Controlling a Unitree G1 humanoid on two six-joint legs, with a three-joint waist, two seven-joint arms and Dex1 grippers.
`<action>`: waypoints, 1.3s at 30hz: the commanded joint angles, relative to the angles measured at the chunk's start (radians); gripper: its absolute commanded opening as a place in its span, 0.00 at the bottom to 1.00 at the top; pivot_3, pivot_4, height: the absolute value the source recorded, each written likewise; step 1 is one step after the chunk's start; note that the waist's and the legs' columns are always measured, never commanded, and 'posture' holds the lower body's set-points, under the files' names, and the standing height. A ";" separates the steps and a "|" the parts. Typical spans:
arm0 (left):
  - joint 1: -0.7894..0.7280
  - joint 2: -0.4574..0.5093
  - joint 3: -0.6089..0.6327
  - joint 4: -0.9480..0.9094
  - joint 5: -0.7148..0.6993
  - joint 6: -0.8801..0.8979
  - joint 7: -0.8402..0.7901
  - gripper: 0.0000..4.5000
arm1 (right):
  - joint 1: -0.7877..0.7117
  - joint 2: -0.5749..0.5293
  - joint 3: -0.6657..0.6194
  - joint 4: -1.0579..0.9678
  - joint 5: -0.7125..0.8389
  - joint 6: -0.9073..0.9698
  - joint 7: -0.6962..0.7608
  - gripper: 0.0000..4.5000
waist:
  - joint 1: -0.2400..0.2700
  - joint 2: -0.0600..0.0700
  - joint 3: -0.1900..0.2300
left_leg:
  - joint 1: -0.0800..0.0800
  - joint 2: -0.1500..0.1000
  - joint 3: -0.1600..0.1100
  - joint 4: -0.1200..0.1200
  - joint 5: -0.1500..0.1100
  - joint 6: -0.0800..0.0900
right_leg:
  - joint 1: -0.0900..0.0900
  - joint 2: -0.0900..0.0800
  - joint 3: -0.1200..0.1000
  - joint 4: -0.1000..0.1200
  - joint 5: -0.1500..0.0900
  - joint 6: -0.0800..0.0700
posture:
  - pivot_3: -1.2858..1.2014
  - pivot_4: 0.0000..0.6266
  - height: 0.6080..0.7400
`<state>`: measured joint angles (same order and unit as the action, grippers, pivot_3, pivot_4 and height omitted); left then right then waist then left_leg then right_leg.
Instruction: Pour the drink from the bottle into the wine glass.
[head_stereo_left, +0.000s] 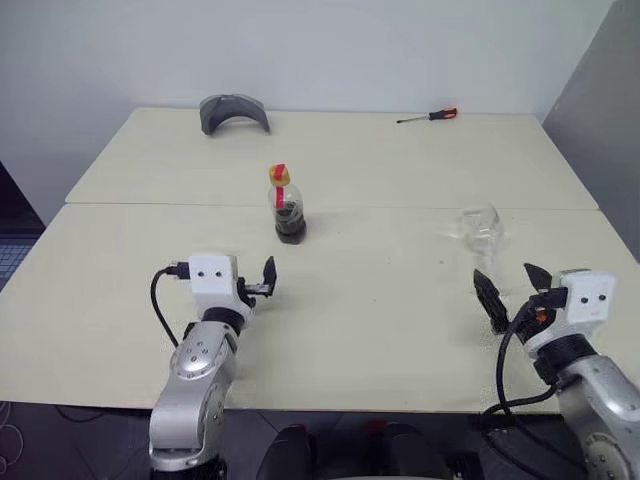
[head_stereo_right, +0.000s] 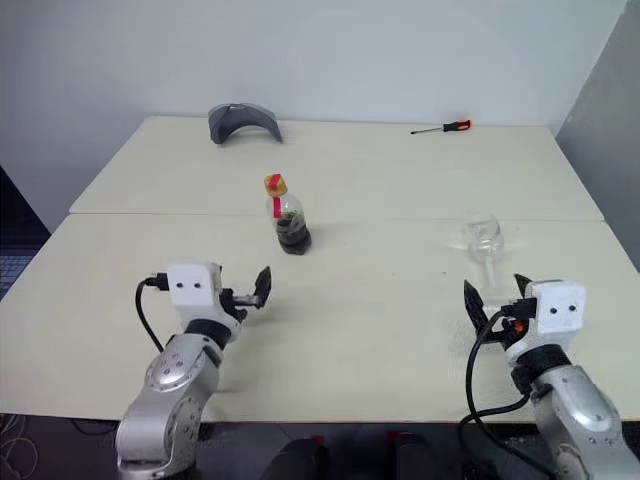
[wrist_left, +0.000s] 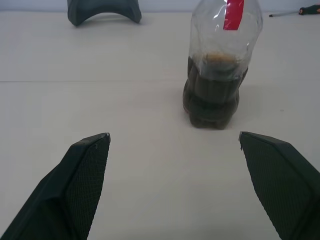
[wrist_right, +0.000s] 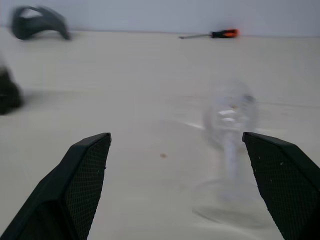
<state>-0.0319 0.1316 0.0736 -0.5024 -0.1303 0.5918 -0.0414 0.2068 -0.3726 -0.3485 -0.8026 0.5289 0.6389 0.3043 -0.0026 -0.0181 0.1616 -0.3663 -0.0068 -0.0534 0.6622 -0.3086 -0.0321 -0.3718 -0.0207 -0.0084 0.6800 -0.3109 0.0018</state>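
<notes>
The bottle (head_stereo_left: 288, 207), small and squat with a red label strip and a yellowish neck, stands upright near the middle of the table. Its lower part holds the dark drink (wrist_left: 212, 95). My left gripper (head_stereo_left: 262, 283) is open, short of the bottle and a little to its left, pointing level at it with nothing between its fingers. The clear wine glass (head_stereo_left: 480, 235) stands upright on the right side of the table. My right gripper (head_stereo_left: 512, 288) is open just in front of the glass, apart from it; the stem (wrist_right: 231, 160) shows between its fingers.
A grey curved object (head_stereo_left: 233, 111) lies at the far left of the back table. A screwdriver (head_stereo_left: 428, 116) with a red handle lies at the far right. A seam (head_stereo_left: 400, 208) between two tabletops runs right behind the bottle. A grey panel (head_stereo_left: 600, 100) stands at the right.
</notes>
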 joint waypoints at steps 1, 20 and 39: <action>-0.036 0.001 -0.036 0.055 0.016 -0.061 -0.022 0.99 | -0.030 -0.092 -0.041 0.017 0.137 -0.003 0.160 1.00 | 0.000 0.000 0.000 | 0.000 0.000 0.000 0.000 0.000 0.000 | 0.000 0.000 0.000 0.000 0.000 0.000 | 0.52 0.24 1.00; -0.196 -0.032 -0.062 0.333 0.066 -0.265 -0.029 0.99 | -0.171 -0.216 0.082 0.186 0.040 -0.111 0.258 1.00 | 0.004 -0.002 0.001 | 0.000 0.000 0.000 0.001 0.000 0.000 | 0.000 -0.001 -0.001 0.001 0.000 0.000 | 0.52 0.24 1.00; -0.370 -0.045 -0.059 0.592 0.067 -0.413 -0.060 0.99 | -0.164 -0.289 0.081 0.120 0.163 -0.107 0.400 1.00 | 0.005 -0.002 0.002 | -0.001 0.000 0.000 0.002 0.001 -0.001 | 0.001 -0.001 -0.001 0.000 0.001 0.000 | 0.52 0.24 1.00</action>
<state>-0.3861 0.0872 0.0115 0.0928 -0.0688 0.2088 -0.0991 0.0428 -0.6517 -0.2568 -0.6533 0.6837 0.5560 0.6835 0.0019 -0.0202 0.1632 -0.3669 -0.0070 -0.0534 0.6641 -0.3078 -0.0327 -0.3713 -0.0215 -0.0094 0.6805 -0.3102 0.0020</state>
